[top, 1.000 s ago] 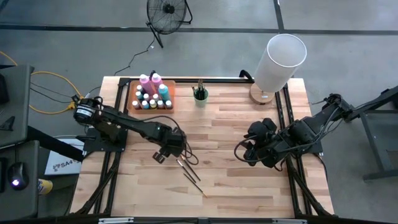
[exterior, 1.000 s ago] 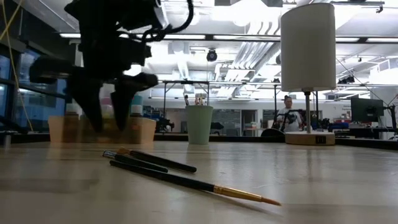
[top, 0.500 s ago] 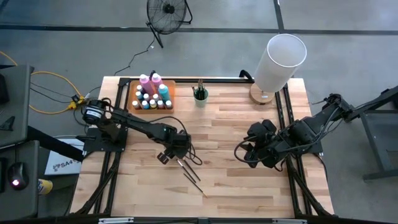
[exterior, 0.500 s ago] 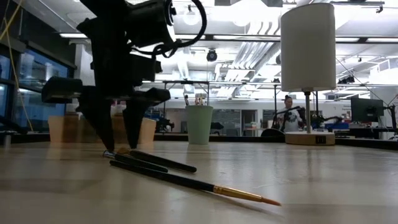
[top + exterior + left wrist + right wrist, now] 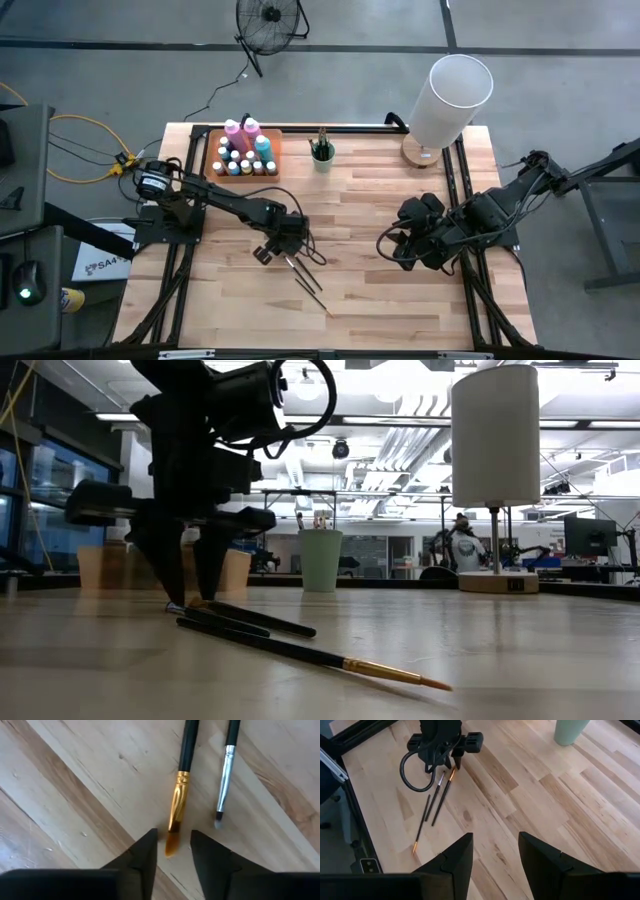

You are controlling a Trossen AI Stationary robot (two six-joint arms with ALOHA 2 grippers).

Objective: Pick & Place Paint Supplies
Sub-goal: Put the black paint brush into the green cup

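Our left end effector [image 5: 172, 851] has dropped and narrowed, part-open around the gold-ferruled brush [image 5: 179, 805] tip, nothing gripped yet; pickup imminent.

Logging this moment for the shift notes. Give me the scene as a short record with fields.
left hand: down at the table, fingers either side of a gold-banded brush tip, not yet closed on it
right hand: open, waiting over the table's right side
loose brushes: three on the table, near the left hand
silver-banded brush: lying beside the gold-banded one
tray: back left, filled with paint bottles
cup: beside the tray, brushes inside
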